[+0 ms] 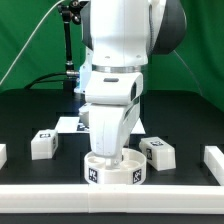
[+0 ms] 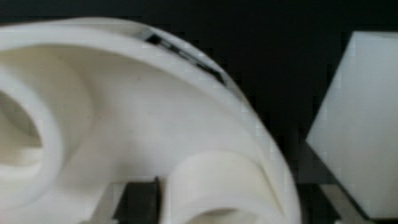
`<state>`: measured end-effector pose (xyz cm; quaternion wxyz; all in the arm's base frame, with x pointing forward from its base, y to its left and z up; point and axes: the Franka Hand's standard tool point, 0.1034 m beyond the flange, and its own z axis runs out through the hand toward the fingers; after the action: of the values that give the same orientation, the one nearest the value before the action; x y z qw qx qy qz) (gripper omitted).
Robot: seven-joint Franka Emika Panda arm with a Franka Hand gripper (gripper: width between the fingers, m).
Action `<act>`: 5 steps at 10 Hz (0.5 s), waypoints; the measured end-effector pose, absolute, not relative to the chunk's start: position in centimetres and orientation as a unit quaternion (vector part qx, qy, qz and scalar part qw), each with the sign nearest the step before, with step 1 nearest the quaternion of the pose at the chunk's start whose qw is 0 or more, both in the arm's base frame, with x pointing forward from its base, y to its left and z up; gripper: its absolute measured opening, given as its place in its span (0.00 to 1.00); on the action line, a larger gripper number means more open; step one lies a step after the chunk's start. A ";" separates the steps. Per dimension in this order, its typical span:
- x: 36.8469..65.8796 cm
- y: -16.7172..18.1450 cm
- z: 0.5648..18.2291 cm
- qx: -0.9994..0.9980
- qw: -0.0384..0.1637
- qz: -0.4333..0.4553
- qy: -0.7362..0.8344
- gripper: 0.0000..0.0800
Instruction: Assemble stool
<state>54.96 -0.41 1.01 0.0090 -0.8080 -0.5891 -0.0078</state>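
At the front middle of the black table, the gripper is right down on the round seat, so I'd guess it's gripping the seat itself to move it. Clamped or let go? Can't tell, the wrist view is mostly curved white plastic. A leg lies loose on the exterior view's left, a second leg on its right. Next move is sliding the seat, if it's gripped. Green backdrop behind, white rail in front.
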 end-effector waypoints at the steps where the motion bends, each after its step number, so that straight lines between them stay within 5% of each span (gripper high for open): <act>1: 55.5 0.2 1.0 -0.804 0.009 -0.010 -0.594 0.40; 5: 58.2 3.4 1.0 -0.792 0.009 -0.021 -0.610 0.40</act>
<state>58.23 3.38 1.05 0.0089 -0.7919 -0.6101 -0.0214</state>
